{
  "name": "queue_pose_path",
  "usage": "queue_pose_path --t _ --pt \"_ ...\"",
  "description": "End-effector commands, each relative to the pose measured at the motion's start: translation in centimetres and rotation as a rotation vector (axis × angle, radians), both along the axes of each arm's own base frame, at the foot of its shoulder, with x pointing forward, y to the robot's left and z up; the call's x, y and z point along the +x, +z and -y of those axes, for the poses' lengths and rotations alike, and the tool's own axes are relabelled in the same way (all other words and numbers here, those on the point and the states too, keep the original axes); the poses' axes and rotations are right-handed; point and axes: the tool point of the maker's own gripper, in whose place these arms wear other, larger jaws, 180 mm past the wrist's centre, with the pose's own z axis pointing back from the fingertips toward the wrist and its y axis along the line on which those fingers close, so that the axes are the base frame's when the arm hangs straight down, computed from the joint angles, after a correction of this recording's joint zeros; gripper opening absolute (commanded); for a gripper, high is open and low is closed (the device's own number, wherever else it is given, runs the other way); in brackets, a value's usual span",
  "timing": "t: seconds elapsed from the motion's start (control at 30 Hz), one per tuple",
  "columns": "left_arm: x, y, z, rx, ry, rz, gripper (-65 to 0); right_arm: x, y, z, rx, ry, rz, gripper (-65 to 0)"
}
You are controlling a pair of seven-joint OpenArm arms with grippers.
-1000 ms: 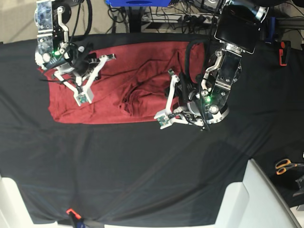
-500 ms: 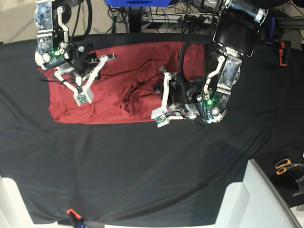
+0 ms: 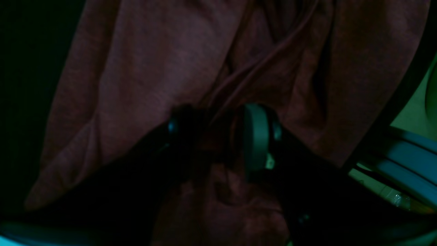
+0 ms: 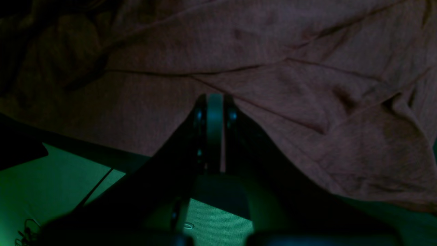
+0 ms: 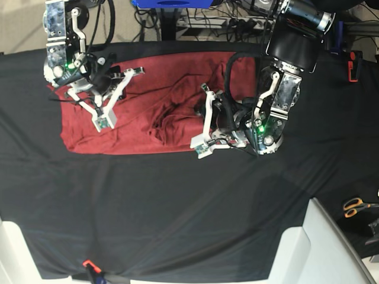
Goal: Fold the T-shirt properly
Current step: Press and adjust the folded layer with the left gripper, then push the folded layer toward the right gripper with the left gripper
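T-shirt (image 5: 142, 112) lies partly folded and rumpled on the black table cloth (image 5: 177, 201), toward the far edge, long axis running left-right in the base view. Bunched folds sit mid-shirt, at the tips of the left gripper (image 5: 204, 121), which is at the shirt's right end in that view. In the left wrist view its fingers (image 3: 256, 136) stand part-closed with a ridge of maroon fabric between them; not yet clamped on the cloth, though the view is dark.

Right gripper (image 5: 100, 118) rests on the flatter left half of the shirt, jaws together, no fabric visible between them.

Key relation: the loose bunch lies straight ahead of the left gripper, so the left arm is nearer and any next fold likely carries that end along the long axis.

No brands, labels or readable writing; shirt is plain.
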Motion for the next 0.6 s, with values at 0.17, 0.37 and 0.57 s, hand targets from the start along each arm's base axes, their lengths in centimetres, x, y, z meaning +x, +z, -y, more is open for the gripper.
queue_pose_path --t 0.17,0.37,0.57 --pt "1.14 1.01 0.39 -0.023 -0.006 0.035 -65.0 0.7 0.69 -0.18 0.012 -0.003 0.033 -64.2" --pt "1.28 1.27 0.43 -0.023 -0.007 0.043 -65.0 0.7 0.69 -0.18 0.012 -0.003 0.033 -64.2" --pt "1.45 1.77 0.89 -0.034 -0.014 0.057 -65.0 0.7 0.69 -0.18 0.012 -0.003 0.033 -64.2"
